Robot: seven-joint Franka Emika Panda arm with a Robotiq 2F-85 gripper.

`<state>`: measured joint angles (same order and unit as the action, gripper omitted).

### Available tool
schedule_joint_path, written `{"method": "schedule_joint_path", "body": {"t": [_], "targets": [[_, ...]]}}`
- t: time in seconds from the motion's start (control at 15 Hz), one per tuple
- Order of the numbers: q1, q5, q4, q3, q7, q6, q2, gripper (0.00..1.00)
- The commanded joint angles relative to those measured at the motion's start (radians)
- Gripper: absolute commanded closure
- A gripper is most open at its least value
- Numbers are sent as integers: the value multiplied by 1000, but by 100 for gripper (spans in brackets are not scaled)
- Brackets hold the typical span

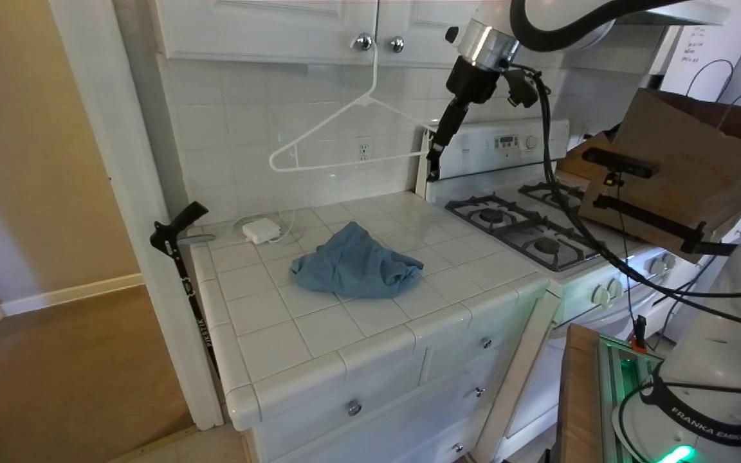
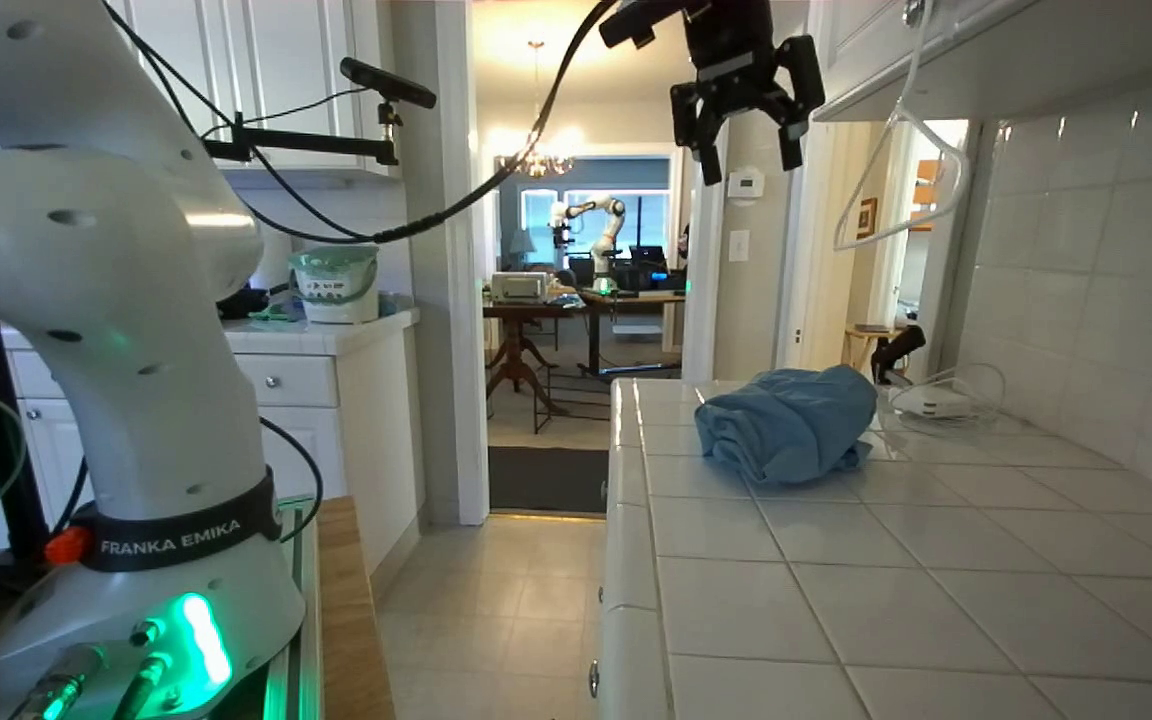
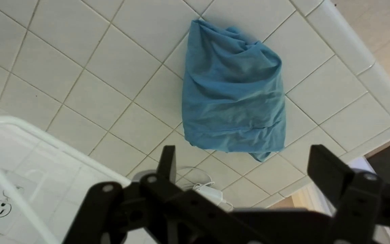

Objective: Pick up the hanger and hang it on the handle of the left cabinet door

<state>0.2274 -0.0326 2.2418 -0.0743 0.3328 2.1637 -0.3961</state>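
Note:
The white hanger (image 1: 365, 100) hangs from the round knob (image 1: 363, 42) of the left cabinet door (image 1: 267, 29), its hook around the knob. It also hangs below the cabinet in an exterior view (image 2: 902, 108), tilted in the air above the counter. Part of it shows at the left of the wrist view (image 3: 68, 149). My gripper (image 2: 751, 168) is open and empty. In an exterior view the gripper (image 1: 433, 164) overlaps the hanger's right end. In the wrist view the fingers (image 3: 244, 150) are wide apart with nothing between them.
A crumpled blue cloth (image 1: 357, 263) lies on the white tiled counter (image 1: 267, 334) below. A white adapter with cable (image 1: 261, 230) lies near the wall. A stove (image 1: 512, 218) stands to the right. A black grabber tool (image 1: 181, 231) leans at the counter's left end.

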Motion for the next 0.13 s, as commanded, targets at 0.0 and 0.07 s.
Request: {"method": "schedule_joint_path", "body": {"t": [0.0, 0.07], "targets": [[-77, 35, -2, 66, -27, -1, 3, 0], [-77, 35, -2, 66, -27, -2, 3, 0]]}}
